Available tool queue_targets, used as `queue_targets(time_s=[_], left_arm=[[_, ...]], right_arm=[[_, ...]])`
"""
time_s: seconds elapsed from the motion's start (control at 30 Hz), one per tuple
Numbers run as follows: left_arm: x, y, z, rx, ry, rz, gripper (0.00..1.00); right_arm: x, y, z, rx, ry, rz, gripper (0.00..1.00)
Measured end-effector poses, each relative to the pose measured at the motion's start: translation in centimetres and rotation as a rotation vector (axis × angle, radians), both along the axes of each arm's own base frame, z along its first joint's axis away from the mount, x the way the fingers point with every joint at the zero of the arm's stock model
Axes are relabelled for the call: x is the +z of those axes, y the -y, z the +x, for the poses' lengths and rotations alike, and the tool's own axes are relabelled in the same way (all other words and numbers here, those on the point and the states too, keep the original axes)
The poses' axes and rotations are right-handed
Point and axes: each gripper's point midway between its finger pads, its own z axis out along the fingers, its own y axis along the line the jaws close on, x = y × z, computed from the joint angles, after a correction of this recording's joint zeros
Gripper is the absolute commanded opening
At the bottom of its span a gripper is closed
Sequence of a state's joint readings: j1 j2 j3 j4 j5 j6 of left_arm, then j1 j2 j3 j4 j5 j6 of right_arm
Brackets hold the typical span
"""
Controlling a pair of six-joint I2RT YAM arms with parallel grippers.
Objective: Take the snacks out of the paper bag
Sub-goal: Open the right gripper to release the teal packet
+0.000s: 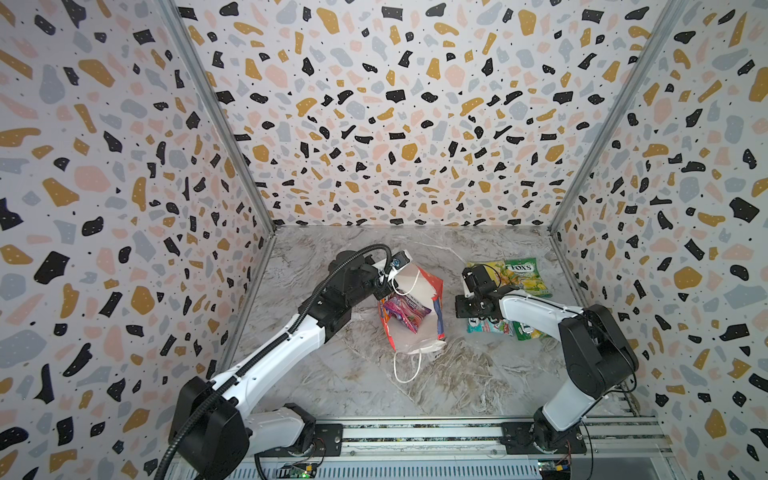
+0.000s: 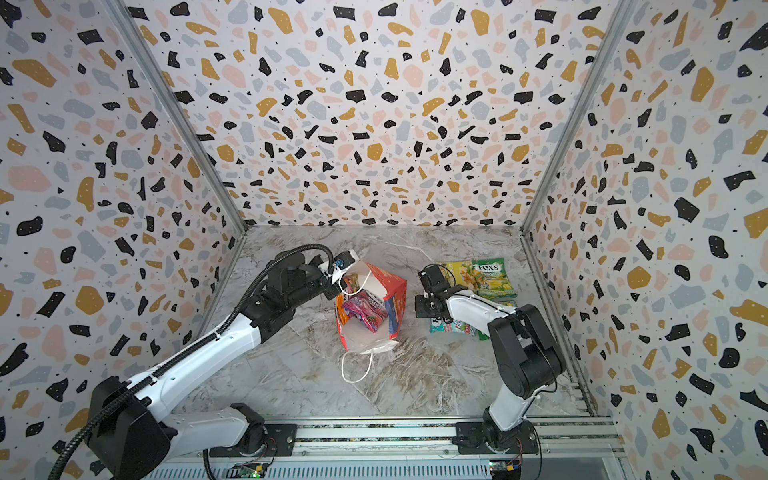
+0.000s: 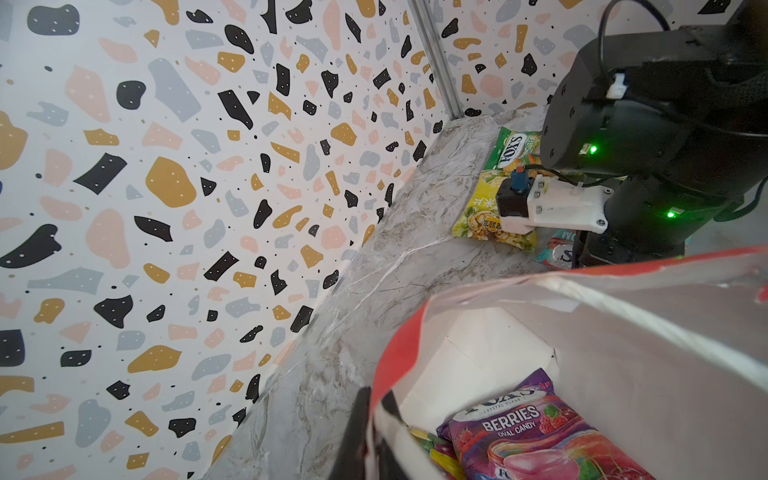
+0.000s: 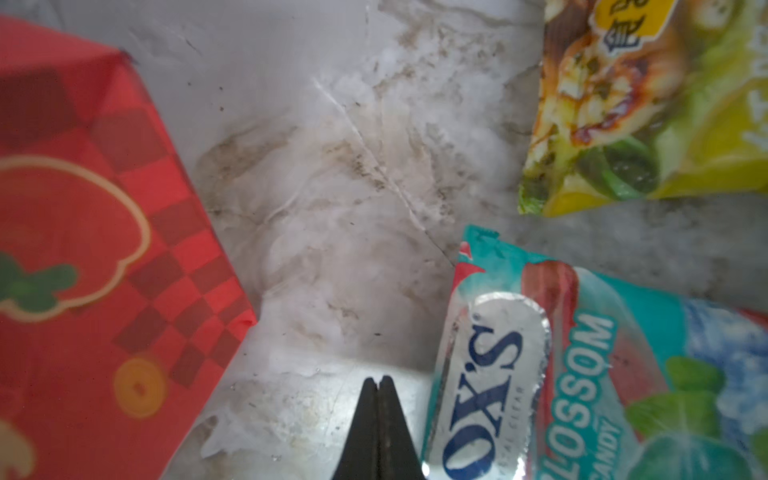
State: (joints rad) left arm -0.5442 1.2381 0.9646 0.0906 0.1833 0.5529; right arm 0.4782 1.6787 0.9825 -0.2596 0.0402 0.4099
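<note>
The red paper bag [image 1: 434, 286] [image 2: 390, 286] stands open in the middle of the table, white inside. My left gripper [image 1: 383, 294] [image 3: 374, 436] is shut on its far rim. Inside lies a purple berries snack [image 1: 405, 311] [image 3: 536, 432] on top of another colourful packet [image 3: 432, 449]. Right of the bag lie a teal snack [image 1: 488, 326] [image 4: 582, 374], a yellow one [image 1: 494, 270] [image 4: 665, 104] and a green one [image 1: 525, 276]. My right gripper [image 1: 463, 309] [image 4: 377, 380] is shut with nothing in it. It hangs over bare table between the bag [image 4: 83, 249] and the teal packet.
Another green packet [image 1: 525, 332] shows partly under my right arm. One white cord handle [image 1: 407, 368] of the bag trails toward the front edge. Patterned walls close in the left, back and right sides. A rail [image 1: 415, 432] carrying both arm bases runs along the front.
</note>
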Motion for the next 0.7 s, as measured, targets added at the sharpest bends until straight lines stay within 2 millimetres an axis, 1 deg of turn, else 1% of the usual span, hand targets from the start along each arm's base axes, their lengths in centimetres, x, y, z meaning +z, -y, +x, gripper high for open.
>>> queue_targets(time_s=[0.4, 0.7], left_arm=[[0.0, 0.0, 0.0, 0.0, 0.0, 0.0, 0.0], [0.0, 0.0, 0.0, 0.0, -0.002, -0.003, 0.0]], right_arm=[[-1.8, 1.3, 0.1, -0.033, -0.018, -0.07, 0.0], [-2.4, 2.5, -0.1, -0.058, -0.028, -0.103, 0.0]])
